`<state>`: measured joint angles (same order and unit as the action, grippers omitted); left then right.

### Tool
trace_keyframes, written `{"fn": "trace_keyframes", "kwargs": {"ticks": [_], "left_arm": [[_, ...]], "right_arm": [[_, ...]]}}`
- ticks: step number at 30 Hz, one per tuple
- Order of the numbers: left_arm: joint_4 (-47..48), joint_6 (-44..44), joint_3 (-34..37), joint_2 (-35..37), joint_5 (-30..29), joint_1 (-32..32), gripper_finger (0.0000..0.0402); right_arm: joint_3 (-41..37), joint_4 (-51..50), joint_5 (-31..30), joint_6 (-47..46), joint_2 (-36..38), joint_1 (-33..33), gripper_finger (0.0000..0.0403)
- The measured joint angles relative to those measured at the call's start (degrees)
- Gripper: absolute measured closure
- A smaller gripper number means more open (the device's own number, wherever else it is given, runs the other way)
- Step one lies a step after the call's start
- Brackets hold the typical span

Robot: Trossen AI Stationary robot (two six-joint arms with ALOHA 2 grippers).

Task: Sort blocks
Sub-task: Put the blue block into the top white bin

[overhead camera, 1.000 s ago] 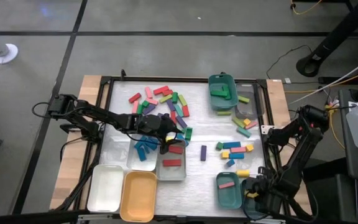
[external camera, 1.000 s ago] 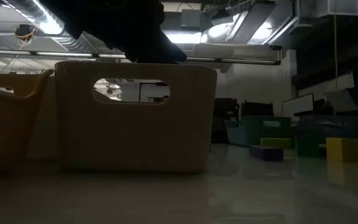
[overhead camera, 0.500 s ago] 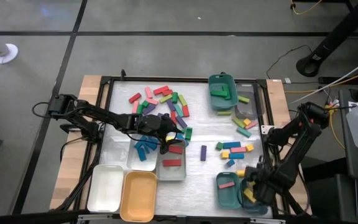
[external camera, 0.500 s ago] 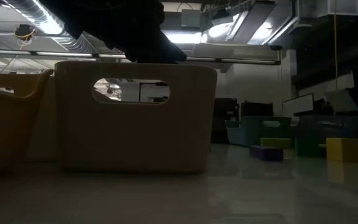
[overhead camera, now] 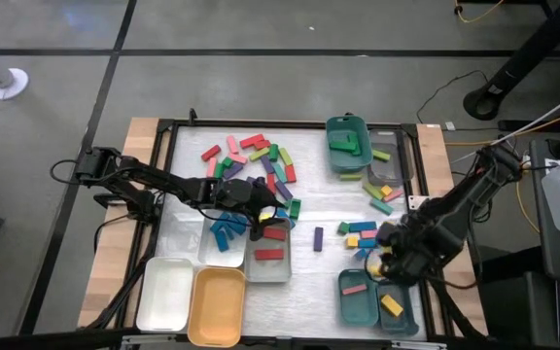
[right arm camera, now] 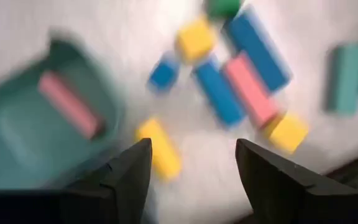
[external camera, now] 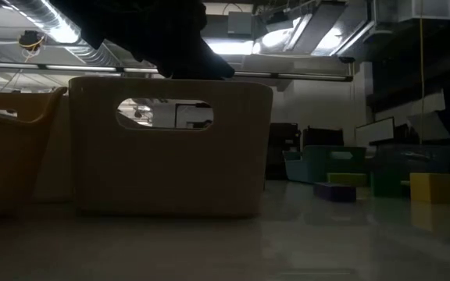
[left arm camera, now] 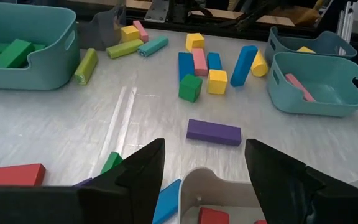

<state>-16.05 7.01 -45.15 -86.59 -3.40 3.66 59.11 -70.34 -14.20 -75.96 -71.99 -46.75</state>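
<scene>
Blocks (overhead camera: 366, 233) lie scattered — right claw (overhead camera: 389, 264) open above them.

High view: straight down over the whole bench (overhead camera: 304, 156) and both arms.
Low view: bench-top level, close behind a tray (external camera: 170, 144), facing the room.
Wrist views: near the surface; both share the blue and yellow blocks and the pink block (right arm camera: 69, 104).

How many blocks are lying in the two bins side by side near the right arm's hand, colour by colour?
Pink block: 1
Yellow block: 1
Total: 2
</scene>
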Motion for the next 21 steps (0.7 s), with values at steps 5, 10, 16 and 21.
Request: {"fn": "trace_keyframes", "kwargs": {"ticks": [5,10,16,21], "left_arm": [[-0.01,-1.05,0.00,0.00,0.00,0.00,0.0190],[-0.02,-1.05,0.00,0.00,-0.02,0.00,0.0190],[0.00,-1.05,0.00,0.00,-0.02,0.00,0.0190],[0.10,-1.04,0.00,0.00,-0.02,0.00,0.0190]], "right_arm": [[0.00,0.72,-3.13,-0.13,-1.33,5.84,0.0171],[0.00,4.68,0.13,-0.23,-3.38,10.74,0.0171],[0.00,6.29,3.78,-0.28,-6.05,12.76,0.0171],[0.00,7.41,5.61,-0.28,-8.50,12.67,0.0171]]}}
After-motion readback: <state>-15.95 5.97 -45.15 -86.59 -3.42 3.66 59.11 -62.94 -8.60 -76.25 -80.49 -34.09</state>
